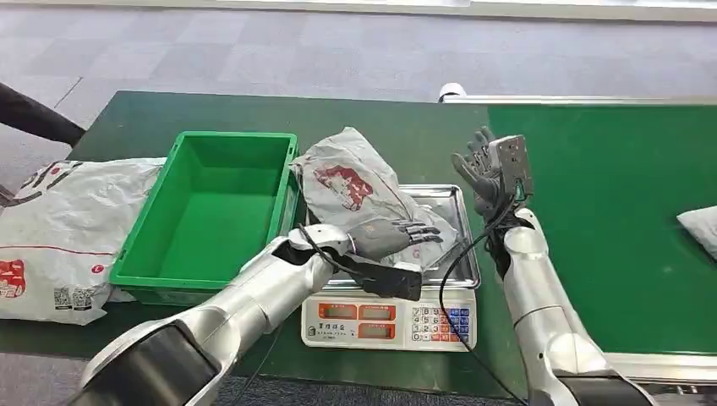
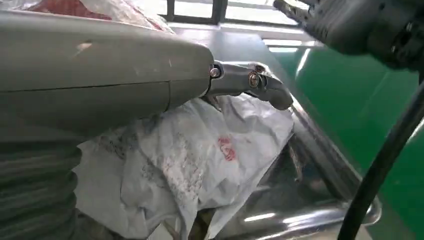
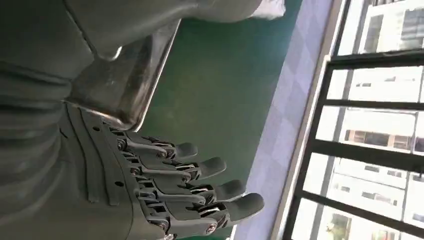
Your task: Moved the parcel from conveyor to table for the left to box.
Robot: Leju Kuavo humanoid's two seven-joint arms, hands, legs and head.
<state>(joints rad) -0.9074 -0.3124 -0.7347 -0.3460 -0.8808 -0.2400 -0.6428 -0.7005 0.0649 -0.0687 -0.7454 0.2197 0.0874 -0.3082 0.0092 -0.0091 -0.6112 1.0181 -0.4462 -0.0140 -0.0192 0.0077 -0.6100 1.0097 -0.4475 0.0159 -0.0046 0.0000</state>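
Observation:
A crumpled white parcel with a red print [image 1: 355, 182] lies on the steel tray [image 1: 452, 199] of a scale, its far end leaning against the green box [image 1: 211, 220]. My left hand [image 1: 393, 235] lies over the parcel's near end with its fingers stretched out flat and nothing gripped. In the left wrist view one finger [image 2: 255, 82] hangs just above the parcel [image 2: 200, 160]. My right hand [image 1: 486, 169] stands raised beside the tray's right edge, fingers apart and empty. The right wrist view shows its fingers [image 3: 190, 185] spread over the green surface beside the tray [image 3: 135, 85].
The scale [image 1: 389, 321] sits at the dark green table's [image 1: 397, 127] front edge. A large white parcel [image 1: 59, 228] lies left of the box. The green conveyor [image 1: 609, 211] runs along the right, with another white parcel [image 1: 702, 227] at its right edge.

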